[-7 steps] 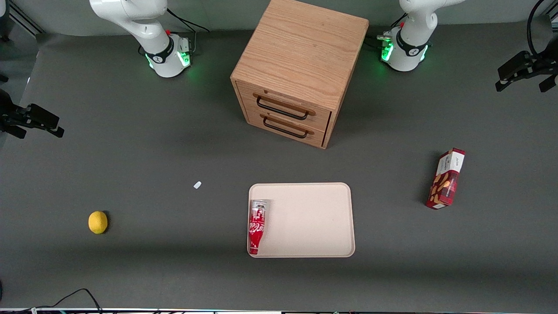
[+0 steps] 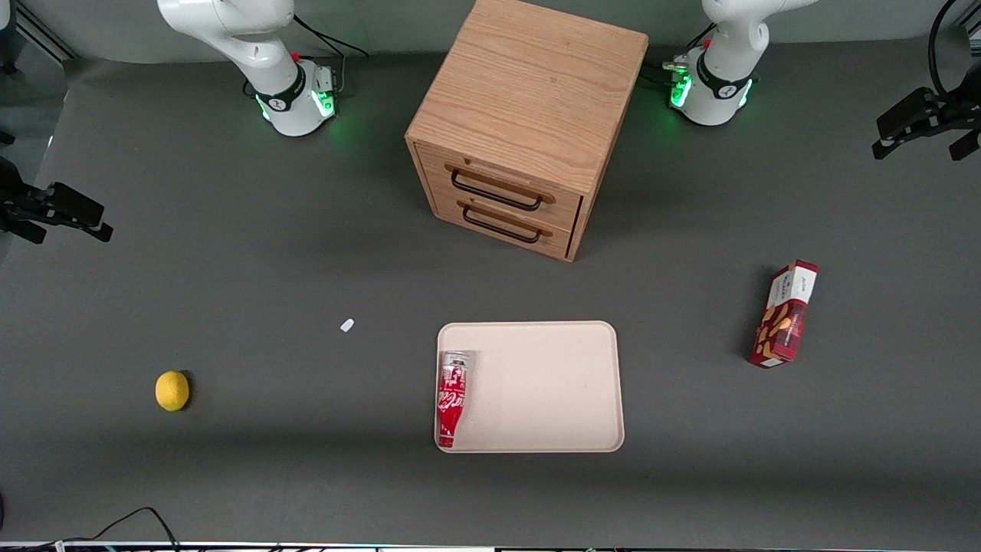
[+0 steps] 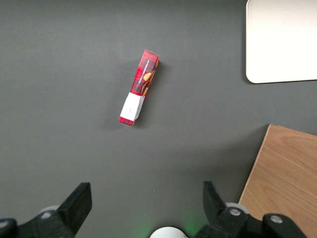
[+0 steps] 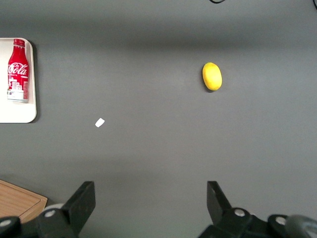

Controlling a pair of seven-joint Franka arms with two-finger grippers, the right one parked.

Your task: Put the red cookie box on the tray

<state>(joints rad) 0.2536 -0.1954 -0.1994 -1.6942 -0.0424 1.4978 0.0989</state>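
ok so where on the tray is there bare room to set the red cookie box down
Most of the tray is bare, from the cola bottle lying along its parked-arm edge to the rim nearest the red cookie box. Only that bottle strip is crowded. The gripper hangs open, high above the table.

Red cookie box [image 2: 784, 314] flat on table, well apart from beige tray [image 2: 552, 383], gripper [image 3: 143, 208] high above.
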